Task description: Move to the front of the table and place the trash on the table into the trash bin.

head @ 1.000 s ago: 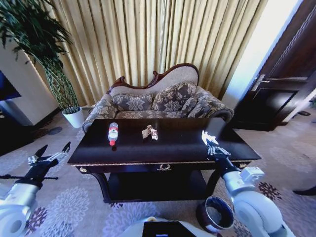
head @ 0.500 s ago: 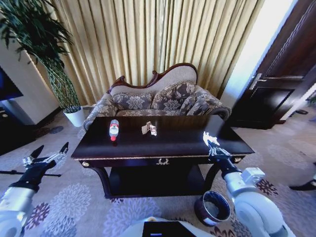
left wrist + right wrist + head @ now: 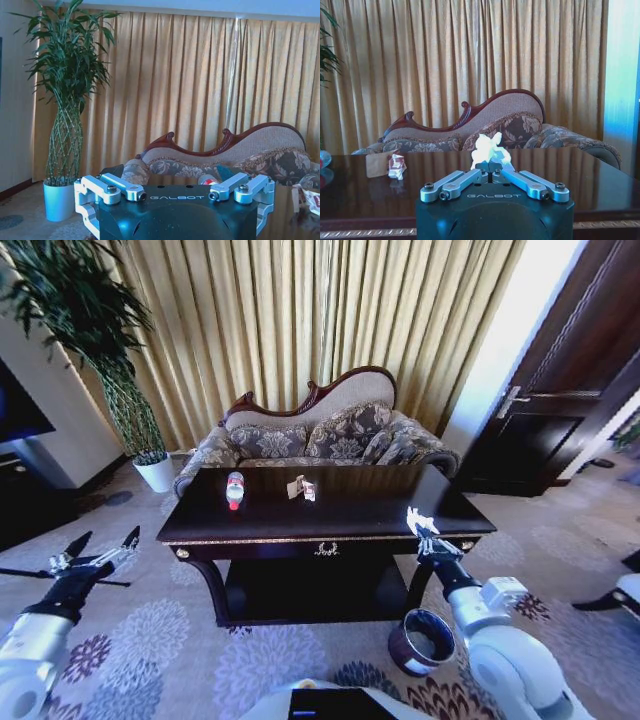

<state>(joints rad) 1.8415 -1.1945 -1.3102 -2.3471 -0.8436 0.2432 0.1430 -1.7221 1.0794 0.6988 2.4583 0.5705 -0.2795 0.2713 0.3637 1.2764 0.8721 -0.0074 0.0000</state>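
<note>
The dark glossy table [image 3: 380, 532] stands before the sofa. On it lie a clear bottle [image 3: 234, 490] with a red label and a tan-and-white carton [image 3: 302, 488]. My right gripper [image 3: 427, 537] is shut on a crumpled white paper scrap [image 3: 417, 521] over the table's front right edge. In the right wrist view the right gripper [image 3: 491, 167] pinches the scrap [image 3: 489, 147], with the carton [image 3: 376, 164] farther off. The round dark trash bin [image 3: 421, 641] stands on the carpet below that gripper. My left gripper [image 3: 97, 553] hangs open left of the table, holding nothing; the left wrist view shows the left gripper [image 3: 176, 195] spread wide.
A patterned sofa [image 3: 320, 440] sits behind the table, a potted plant [image 3: 150, 472] in a white pot at the back left, and a dark door [image 3: 560, 410] at the right. Patterned carpet [image 3: 160, 640] spreads in front and to the left.
The whole picture has shifted: the table looks smaller and farther, so the camera has backed off. The paper scrap in my right gripper now hangs nearer the table's front edge, and more of the bin shows.
</note>
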